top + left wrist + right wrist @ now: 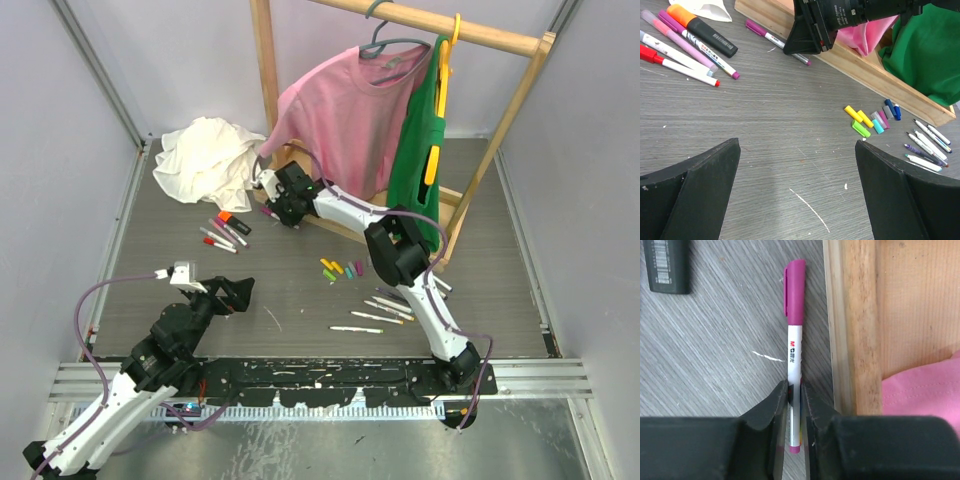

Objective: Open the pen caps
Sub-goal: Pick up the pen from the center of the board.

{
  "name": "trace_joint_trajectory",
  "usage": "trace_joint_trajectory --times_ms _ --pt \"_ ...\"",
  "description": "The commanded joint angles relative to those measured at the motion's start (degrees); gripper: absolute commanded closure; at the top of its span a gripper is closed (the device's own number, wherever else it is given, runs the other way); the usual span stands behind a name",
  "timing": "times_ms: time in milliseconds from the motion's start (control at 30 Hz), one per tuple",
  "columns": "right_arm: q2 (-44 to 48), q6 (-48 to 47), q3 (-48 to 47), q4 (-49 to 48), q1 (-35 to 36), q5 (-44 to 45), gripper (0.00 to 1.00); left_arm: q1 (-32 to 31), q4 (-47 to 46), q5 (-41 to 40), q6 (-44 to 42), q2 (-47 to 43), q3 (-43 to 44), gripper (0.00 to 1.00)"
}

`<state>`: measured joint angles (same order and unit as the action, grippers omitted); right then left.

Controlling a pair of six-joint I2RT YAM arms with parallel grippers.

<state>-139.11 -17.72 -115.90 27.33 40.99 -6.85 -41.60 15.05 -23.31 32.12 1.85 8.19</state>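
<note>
Within right gripper (794, 388), white pen (794, 352) — seemingly pinched, magenta cap (795, 290) ahead

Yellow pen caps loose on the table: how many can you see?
2. One stubby yellow plastic cap ends the row of loose caps; the second yellow cap lies beside it, next to a light green plastic cap. Others may hide behind the right arm.
</note>
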Motion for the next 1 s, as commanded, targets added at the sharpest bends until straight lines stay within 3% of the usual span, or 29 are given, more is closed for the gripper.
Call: trace_joint_trajectory --times_ms 0,200,367,467,700,967 --pt "3.47 0.36 4.34 1.35 -0.19 -4.86 0.83 0.13 -0.86 0.06 0.14 -0.88 0.24 0.01" --pt "8.05 -1.44 10.5 2.39 2.03 -7.47 0.88 0.18 -1.33 1.0 1.02 -1.36 0.18 0.01" --pt "6.54 -1.36 8.75 5.18 2.95 -5.89 0.76 0.19 -1.84 2.31 1.99 -1.47 0.23 0.01" --pt "5.14 -1.57 6.87 6.67 3.11 -4.49 0.76 0.21 -1.72 3.12 2.78 -1.73 0.42 0.01" --pt "7.96 -1.36 8.52 6.82 3.16 -6.65 0.99 0.2 -5.5 8.51 4.93 -1.7 -0.12 0.0" --pt "22.41 1.27 18.9 3.5 3.49 -17.5 0.99 0.19 -12.95 17.48 9.03 -1.79 0.42 0.02"
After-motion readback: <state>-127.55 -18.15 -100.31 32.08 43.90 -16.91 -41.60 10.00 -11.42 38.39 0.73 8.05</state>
